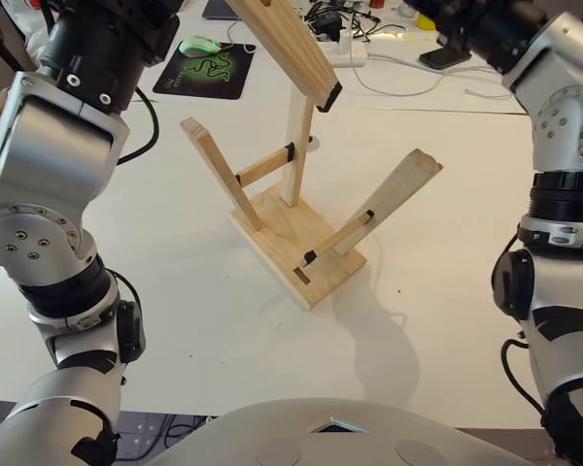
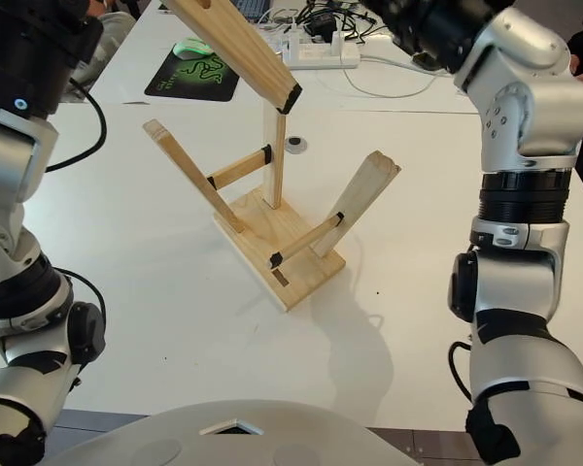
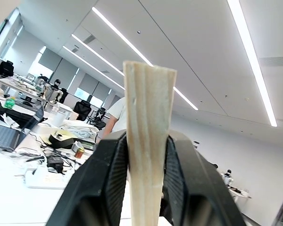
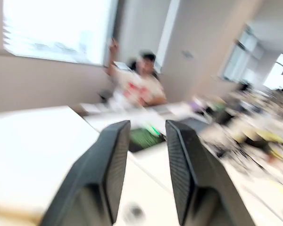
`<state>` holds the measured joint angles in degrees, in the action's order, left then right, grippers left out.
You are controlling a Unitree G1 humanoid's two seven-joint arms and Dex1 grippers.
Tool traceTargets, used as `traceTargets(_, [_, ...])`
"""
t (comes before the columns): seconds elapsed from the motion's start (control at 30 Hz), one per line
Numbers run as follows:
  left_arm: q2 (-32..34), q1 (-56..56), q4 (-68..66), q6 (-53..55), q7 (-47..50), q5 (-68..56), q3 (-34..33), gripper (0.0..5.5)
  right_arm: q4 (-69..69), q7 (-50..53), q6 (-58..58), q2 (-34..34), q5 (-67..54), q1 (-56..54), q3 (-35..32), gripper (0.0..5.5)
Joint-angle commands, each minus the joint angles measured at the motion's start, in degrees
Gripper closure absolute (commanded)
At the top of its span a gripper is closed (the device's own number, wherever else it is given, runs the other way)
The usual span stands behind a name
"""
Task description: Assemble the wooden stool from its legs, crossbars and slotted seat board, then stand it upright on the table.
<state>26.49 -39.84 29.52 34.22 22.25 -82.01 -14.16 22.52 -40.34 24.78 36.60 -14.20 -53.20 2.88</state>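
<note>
The slotted seat board (image 1: 296, 246) lies flat on the white table with three legs standing up from it: a left leg (image 1: 220, 173), a middle leg (image 1: 296, 146) and a right leg (image 1: 389, 199). A short crossbar joins the left and middle legs; another juts from the right leg, its near end free. A loose wooden leg (image 1: 290, 45) with a black end hangs in the air above the middle leg. In the left wrist view my left gripper (image 3: 146, 169) is shut on that loose leg (image 3: 148, 141), black pads pressed to both sides. My right gripper (image 4: 142, 165) is raised, mostly closed, with nothing between its fingers.
At the table's far edge lie a black mouse pad (image 1: 206, 68) with a green mouse (image 1: 200, 45), a white power strip (image 1: 342, 53) and tangled cables. A small dark round part (image 2: 294, 146) lies behind the stool. My arms flank the stool at both sides.
</note>
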Motion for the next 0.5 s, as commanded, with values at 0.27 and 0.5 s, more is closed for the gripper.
traceTargets(0.27, [10.54,-4.87,-1.51,1.66,-0.58,-0.72,-6.39,4.43,-11.77,-13.05,-6.23,4.60,11.29,32.01,14.10,4.12])
traceTargets(0.5, [12.58,2.31,0.12,1.82,-2.07,1.70,-9.33,4.43,-36.86,-12.37,6.56,3.27,7.30,41.60,14.58,4.12])
